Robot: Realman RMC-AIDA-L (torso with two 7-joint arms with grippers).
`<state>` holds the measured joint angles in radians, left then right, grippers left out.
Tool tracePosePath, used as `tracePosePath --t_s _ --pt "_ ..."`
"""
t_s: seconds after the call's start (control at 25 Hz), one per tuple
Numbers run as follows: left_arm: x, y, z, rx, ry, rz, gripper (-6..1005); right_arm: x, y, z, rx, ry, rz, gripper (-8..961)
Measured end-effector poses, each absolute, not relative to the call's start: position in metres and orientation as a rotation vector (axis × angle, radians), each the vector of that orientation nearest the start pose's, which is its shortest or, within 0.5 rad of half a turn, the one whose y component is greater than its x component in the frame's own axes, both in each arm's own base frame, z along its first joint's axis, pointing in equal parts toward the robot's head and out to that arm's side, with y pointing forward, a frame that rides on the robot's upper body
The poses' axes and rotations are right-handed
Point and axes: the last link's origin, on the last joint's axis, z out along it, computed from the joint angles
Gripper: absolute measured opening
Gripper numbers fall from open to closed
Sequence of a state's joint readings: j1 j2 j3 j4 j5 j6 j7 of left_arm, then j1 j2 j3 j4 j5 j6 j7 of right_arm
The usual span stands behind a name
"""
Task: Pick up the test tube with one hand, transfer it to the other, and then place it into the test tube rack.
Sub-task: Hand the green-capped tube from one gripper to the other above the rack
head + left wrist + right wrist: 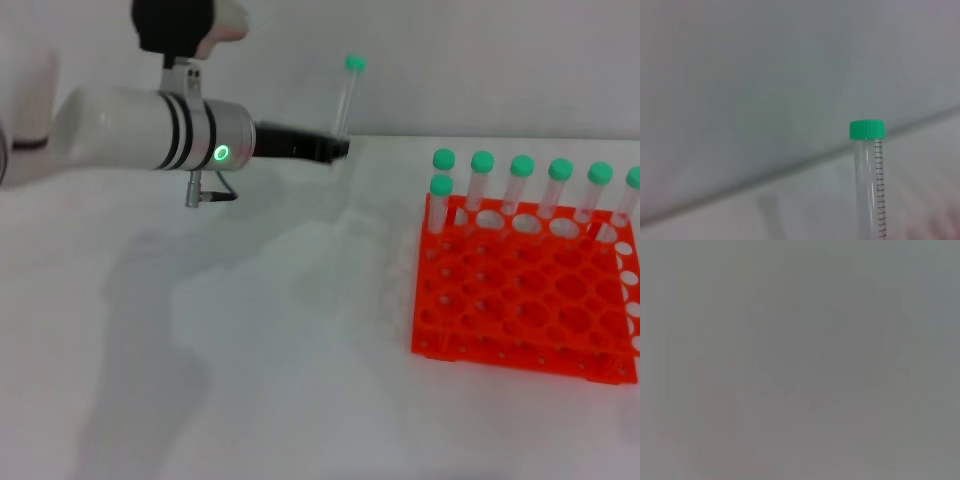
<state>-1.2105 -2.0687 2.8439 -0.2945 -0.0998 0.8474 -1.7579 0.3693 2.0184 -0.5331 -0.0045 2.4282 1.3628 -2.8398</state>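
Test tube (870,185) shows in left wrist view; head view shows left hand (335,148) gripping it, raised, well left of test tube rack (527,300).

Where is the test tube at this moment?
In the head view, the test tube is upright in the left gripper, raised left of the test tube rack.

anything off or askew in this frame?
Nothing stands out. The left end effector holds the test tube upright above the table, cap on. The test tube rack sits flat, its capped tubes upright along the back row.
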Motion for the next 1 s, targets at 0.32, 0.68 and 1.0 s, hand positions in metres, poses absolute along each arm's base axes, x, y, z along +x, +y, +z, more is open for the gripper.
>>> tracePosePath --t_s 0.32,0.68,1.0 --pt "-0.190 0.435 -0.048 -2.213 -0.734 -0.941 196 0.399 0.280 0.075 -1.247 0.665 0.829 766" --pt "-0.182 0.350 -0.089 -2.160 -0.294 -1.114 197 0.374 0.289 0.113 -1.630 0.665 1.044 764" --pt "-0.160 0.319 -0.125 -2.359 -0.168 -1.107 198 0.315 0.307 0.108 -2.136 0.534 1.148 762"
